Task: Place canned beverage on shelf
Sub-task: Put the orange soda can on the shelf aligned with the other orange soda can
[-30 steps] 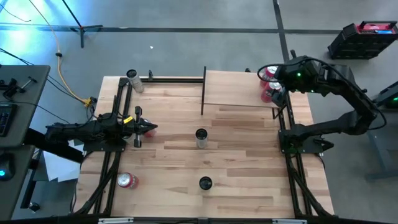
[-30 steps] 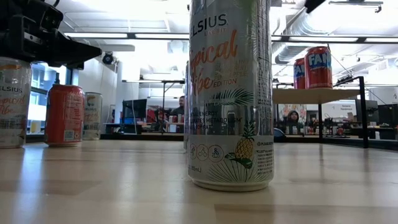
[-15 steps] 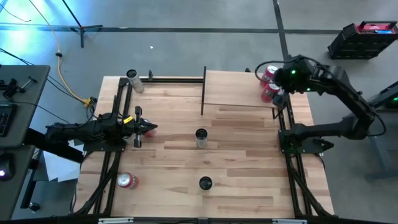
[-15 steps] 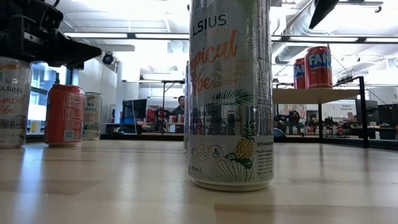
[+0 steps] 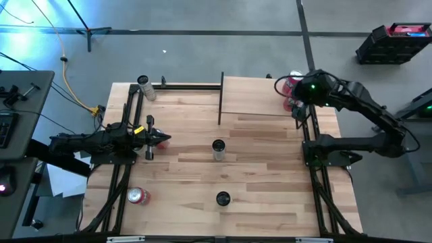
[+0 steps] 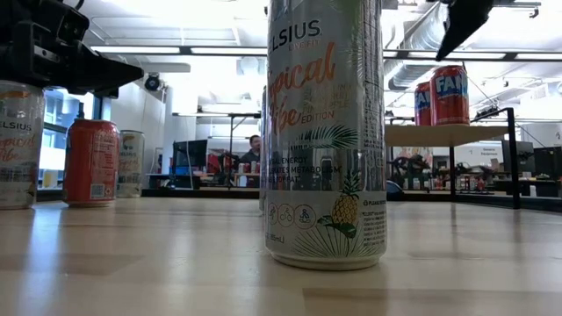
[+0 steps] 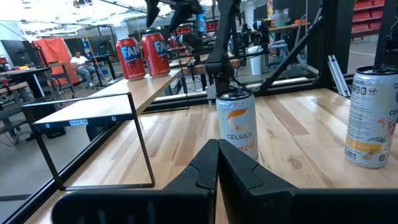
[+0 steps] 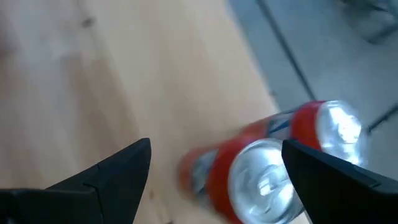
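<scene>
Low view: a tall Celsius can [image 6: 326,132] fills the foreground, its top cut off and the brand's first letter out of frame.
Its label reads "Tropical Vibe" with a pineapple drawing; the smaller print is too fine to read. Farther back stand another Celsius can [image 6: 19,145], an orange can [image 6: 92,162] and a pale can [image 6: 131,163] with unreadable labels. Beyond, two red Fanta cans [image 6: 442,95] stand upright and touching at the far right end of the shelf [image 5: 256,96]. The right gripper [image 8: 211,165] hangs above them, fingers spread wide, holding nothing. The left gripper [image 7: 217,163] waits over the table's left side, fingers pressed together, empty. People in the room behind are too small to make out.
</scene>
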Available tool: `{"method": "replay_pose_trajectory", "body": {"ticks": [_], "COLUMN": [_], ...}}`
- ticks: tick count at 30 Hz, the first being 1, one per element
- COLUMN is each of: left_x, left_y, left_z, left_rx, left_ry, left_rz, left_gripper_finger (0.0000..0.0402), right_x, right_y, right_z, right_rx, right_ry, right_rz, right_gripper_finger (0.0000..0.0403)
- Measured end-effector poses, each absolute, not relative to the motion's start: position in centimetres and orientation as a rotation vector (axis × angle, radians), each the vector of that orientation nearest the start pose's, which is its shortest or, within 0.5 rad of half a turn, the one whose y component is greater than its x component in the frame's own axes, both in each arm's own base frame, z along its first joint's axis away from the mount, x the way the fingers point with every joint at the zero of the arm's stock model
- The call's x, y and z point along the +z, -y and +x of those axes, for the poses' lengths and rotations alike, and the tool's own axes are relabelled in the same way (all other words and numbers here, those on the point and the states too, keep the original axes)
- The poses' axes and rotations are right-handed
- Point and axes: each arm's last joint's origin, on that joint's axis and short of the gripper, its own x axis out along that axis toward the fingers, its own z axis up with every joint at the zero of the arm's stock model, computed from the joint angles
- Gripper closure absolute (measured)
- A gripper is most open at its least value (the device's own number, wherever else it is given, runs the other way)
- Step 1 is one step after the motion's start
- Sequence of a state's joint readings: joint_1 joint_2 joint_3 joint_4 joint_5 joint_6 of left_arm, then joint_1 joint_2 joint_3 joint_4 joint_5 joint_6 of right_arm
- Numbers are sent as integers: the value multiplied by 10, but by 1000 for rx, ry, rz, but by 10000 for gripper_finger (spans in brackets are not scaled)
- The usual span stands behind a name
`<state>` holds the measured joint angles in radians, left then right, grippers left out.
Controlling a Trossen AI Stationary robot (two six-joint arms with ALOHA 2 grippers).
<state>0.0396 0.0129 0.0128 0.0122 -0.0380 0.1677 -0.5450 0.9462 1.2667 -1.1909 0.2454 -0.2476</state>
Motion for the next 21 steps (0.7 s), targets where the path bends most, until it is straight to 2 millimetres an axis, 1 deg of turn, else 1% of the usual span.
{"method": "replay_pose_trajectory", "body": {"ticks": [4,6,9,11,13,17,21], "left_x": [168,168,168,168,168,168,168], "left_y": [-5,-5,-5,-5,-5,-5,-5], "left_z": [98,98,98,98,98,98,98], "left_rx": [79,79,79,79,78,79,79], "left_ry": [5,5,6,6,5,5,6], "left_rz": [168,168,168,168,168,168,168], "left_gripper_finger": [398,398,398,398,398,398,398], "right_x": [387,390,389,387,390,395,401], "right_y": [93,102,119,129,139,159,179], "right_z": [122,125,132,139,146,158,160], "right_rx": [-742,-792,-822,-832,-851,-964,-1099], "right_ry": [-814,-792,-890,-949,-968,-1018,-1045], "right_rz": [-41,-32,-56,-31,-6,34,145], "right_gripper_finger": [57,57,57,57,57,57,57]}}
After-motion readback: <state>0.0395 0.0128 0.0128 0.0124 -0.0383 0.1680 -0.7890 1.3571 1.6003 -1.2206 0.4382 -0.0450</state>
